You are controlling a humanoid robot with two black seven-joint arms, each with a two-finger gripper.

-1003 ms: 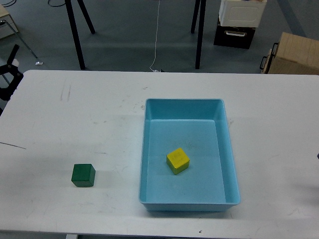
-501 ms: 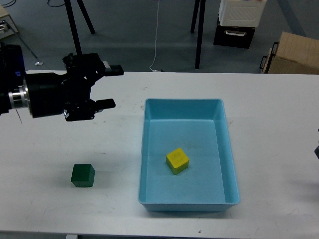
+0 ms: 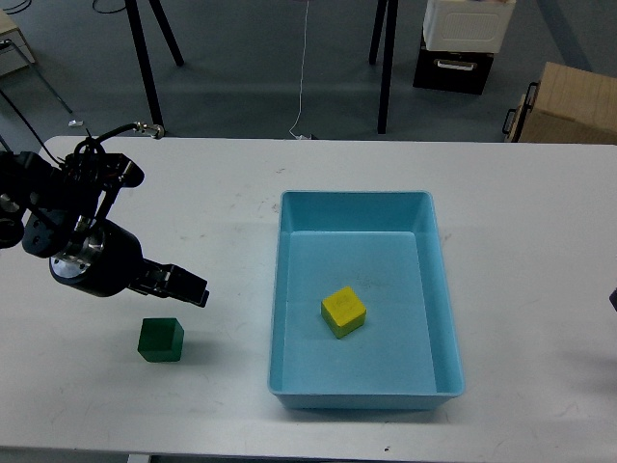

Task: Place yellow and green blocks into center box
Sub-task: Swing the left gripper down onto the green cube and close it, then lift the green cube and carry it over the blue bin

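Note:
A green block (image 3: 160, 340) sits on the white table (image 3: 193, 203) at the front left. A yellow block (image 3: 343, 312) lies inside the light-blue box (image 3: 446, 289) at the table's center. My left gripper (image 3: 188, 286) hovers just above and slightly right of the green block, apart from it. It is dark and seen edge-on, so its fingers cannot be told apart, and nothing shows in it. My right gripper is out of view; only a dark sliver (image 3: 613, 299) shows at the right edge.
The black left arm (image 3: 67, 212) with looping cables covers the table's left side. Beyond the far edge are black stand legs (image 3: 147, 68), a wooden cabinet (image 3: 569, 106) and a white-and-black case (image 3: 463, 39) on the floor.
My left arm has swung down and toward me, from above the table's back left to just above the green block. The blocks and box have not moved.

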